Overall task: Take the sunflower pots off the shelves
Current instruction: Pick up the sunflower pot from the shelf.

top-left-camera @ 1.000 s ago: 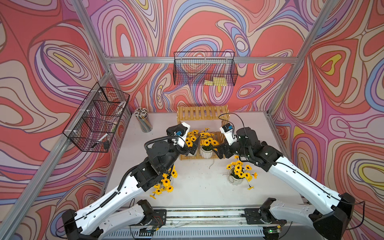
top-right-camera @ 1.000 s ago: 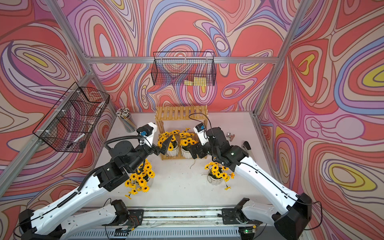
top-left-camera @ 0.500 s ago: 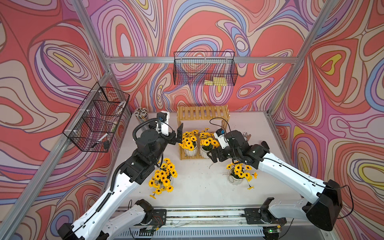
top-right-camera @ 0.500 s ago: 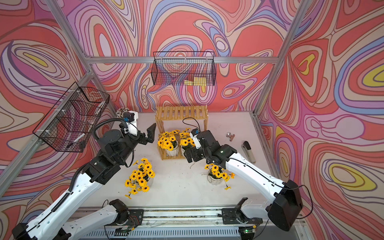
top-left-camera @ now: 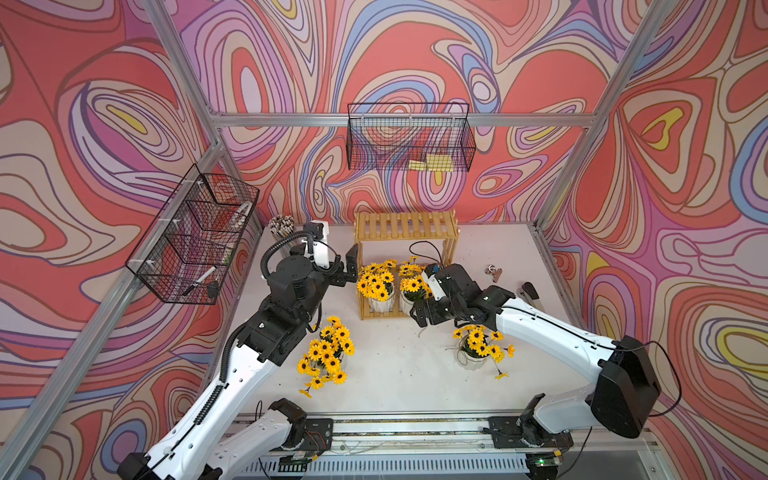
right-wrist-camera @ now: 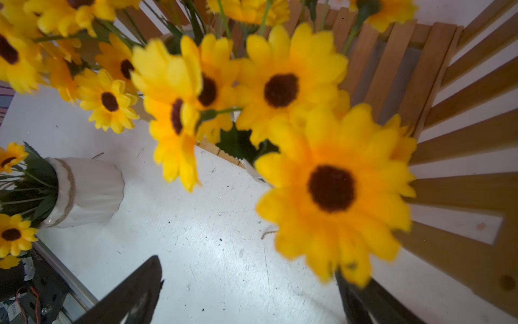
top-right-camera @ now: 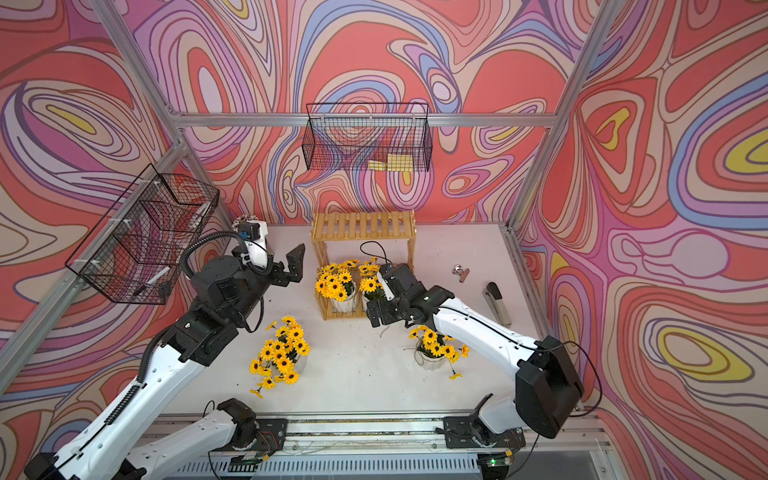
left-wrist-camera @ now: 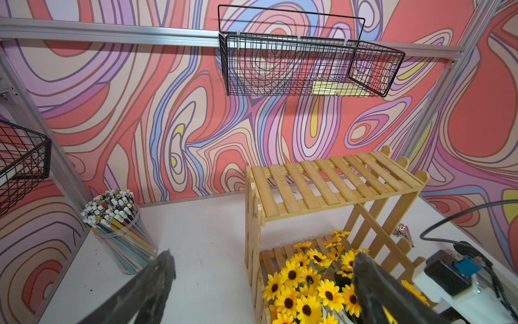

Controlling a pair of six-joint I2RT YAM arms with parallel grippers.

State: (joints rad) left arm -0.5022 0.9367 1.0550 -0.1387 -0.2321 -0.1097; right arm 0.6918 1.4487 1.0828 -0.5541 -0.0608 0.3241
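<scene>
Place: robot test cell in a lab.
Walls: printed panels [top-left-camera: 415, 54] of swirling red, purple and blue.
Frame: bare aluminium bars [top-left-camera: 291, 120] along the edges and corners.
Bench: white tabletop [top-left-camera: 395, 374], with a front mounting rail [top-left-camera: 415, 428] carrying two white robot arms [top-left-camera: 552, 332].

The shelves [top-left-camera: 405, 226], a two-tier rack of yellowish slatted wood, stand upright at the back of the white table [top-left-camera: 395, 386]. Two sunflower pots [top-left-camera: 380, 302], white and ribbed, sit upright side by side on the lower tier, their yellow blooms touching. A third pot [top-left-camera: 471, 362] stands on the table in front, seemingly trailing loose twine. A fourth pot [top-left-camera: 328, 357] stands well apart from it, mostly hidden under its own flowers
</scene>
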